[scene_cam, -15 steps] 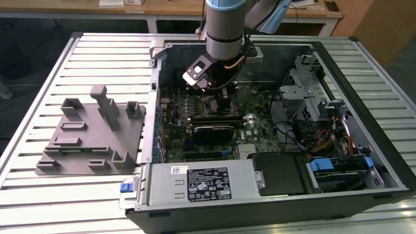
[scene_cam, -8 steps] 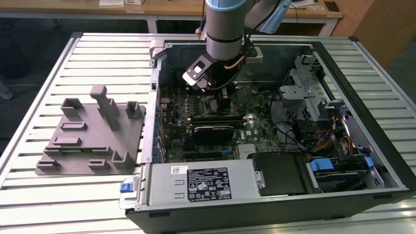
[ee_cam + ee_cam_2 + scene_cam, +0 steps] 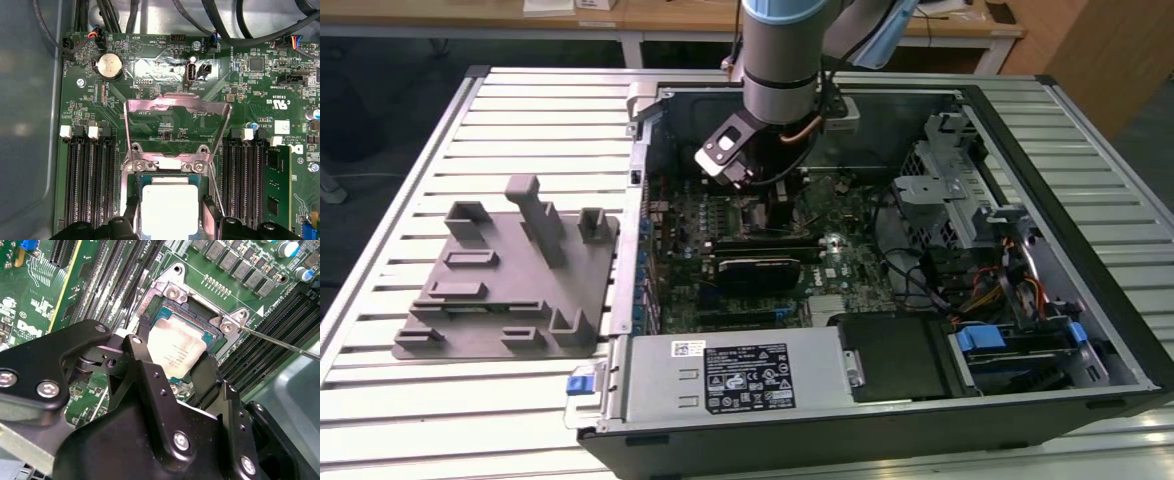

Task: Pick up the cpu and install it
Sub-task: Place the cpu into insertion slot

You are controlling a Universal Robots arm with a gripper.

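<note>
The cpu (image 3: 176, 351), a small square chip with a silvery-white top, lies level in the open motherboard socket (image 3: 172, 290). My gripper (image 3: 175, 356) straddles it, one black finger (image 3: 142, 337) beside each opposite edge, and is open. In the first wrist view the cpu (image 3: 170, 205) sits between the fingertips of my gripper (image 3: 170, 222), below the raised metal load plate (image 3: 175, 107). In the exterior view my gripper (image 3: 754, 185) reaches down into the open computer case (image 3: 1067, 100) over the motherboard.
The thin socket lever (image 3: 280, 342) stands out beside the socket. Memory slots (image 3: 90, 175) flank the socket, with one green memory module (image 3: 277, 185) fitted. A grey fixture (image 3: 507, 290) rests on the slatted table at the exterior view's left. Drive bays and cables (image 3: 987, 290) fill the case's right.
</note>
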